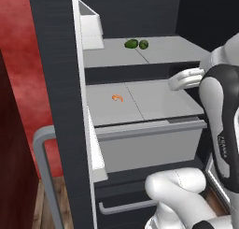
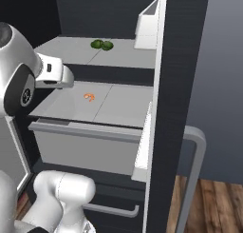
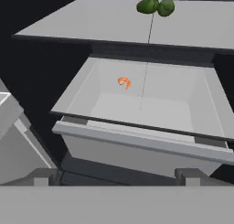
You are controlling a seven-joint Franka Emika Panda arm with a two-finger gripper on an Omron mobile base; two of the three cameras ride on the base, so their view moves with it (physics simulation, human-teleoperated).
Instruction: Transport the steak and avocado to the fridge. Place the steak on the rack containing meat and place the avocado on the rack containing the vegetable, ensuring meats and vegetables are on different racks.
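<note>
The meat lies on the rack containing meat (left of its centre seam), under the rack containing the vegetable.

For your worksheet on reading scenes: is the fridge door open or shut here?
Open. The fridge door stands edge-on, and both inner shelves show, with the meat on the lower one.

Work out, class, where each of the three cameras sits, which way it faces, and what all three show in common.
Left base view: behind the arm's left, looking into the open fridge; the white arm rises at right.
Right base view: behind the arm's right, facing the same shelves; the arm stands at left.
Hand view: on the hand, facing the shelves, with the gripper fingertips at the bottom.
Shared: the meat and green vegetable.
</note>
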